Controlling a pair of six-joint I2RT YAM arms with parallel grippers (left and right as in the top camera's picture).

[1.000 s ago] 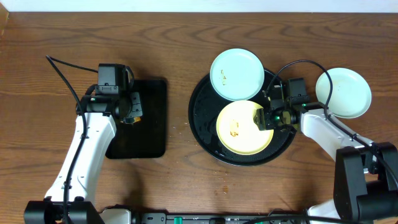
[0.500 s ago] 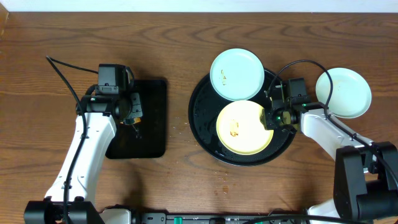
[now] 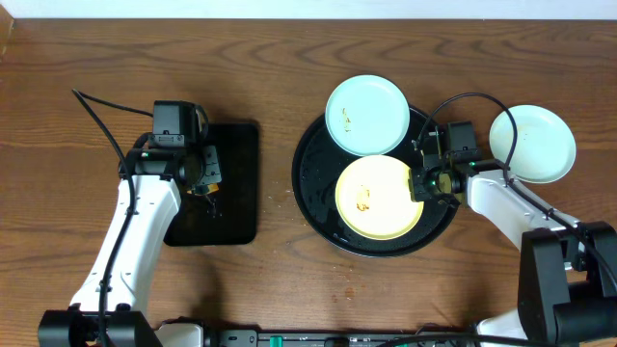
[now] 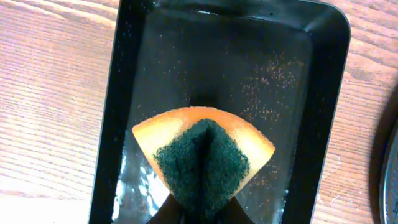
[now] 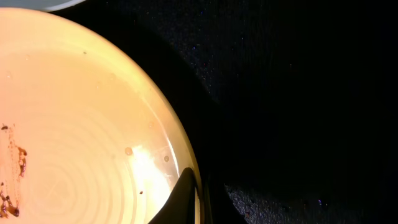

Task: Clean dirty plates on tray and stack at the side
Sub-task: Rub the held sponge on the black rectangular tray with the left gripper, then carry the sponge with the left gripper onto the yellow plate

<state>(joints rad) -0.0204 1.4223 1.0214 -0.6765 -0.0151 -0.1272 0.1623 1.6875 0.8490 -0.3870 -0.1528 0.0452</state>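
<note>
A pale yellow plate point(image 3: 378, 198) with brown specks lies in the round black tray point(image 3: 313, 207). My right gripper point(image 3: 421, 183) is shut on that plate's right rim, one finger inside the rim point(image 5: 184, 198) and the other outside it. A pale blue plate point(image 3: 366, 116) with specks leans over the tray's far rim. A second pale blue plate point(image 3: 532, 143) sits on the table to the right of the tray. My left gripper point(image 3: 205, 183) is shut on an orange sponge with a green scrub face point(image 4: 204, 155), folded between the jaws.
A rectangular black tray point(image 3: 227, 207) lies under the left gripper, its wet floor point(image 4: 273, 74) dotted with fine crumbs. A few crumbs lie on the wooden table point(image 3: 280, 198) between the two trays.
My right gripper has shut on the yellow plate's rim; it was open around it a second ago. The left arm and sponge have barely shifted.
</note>
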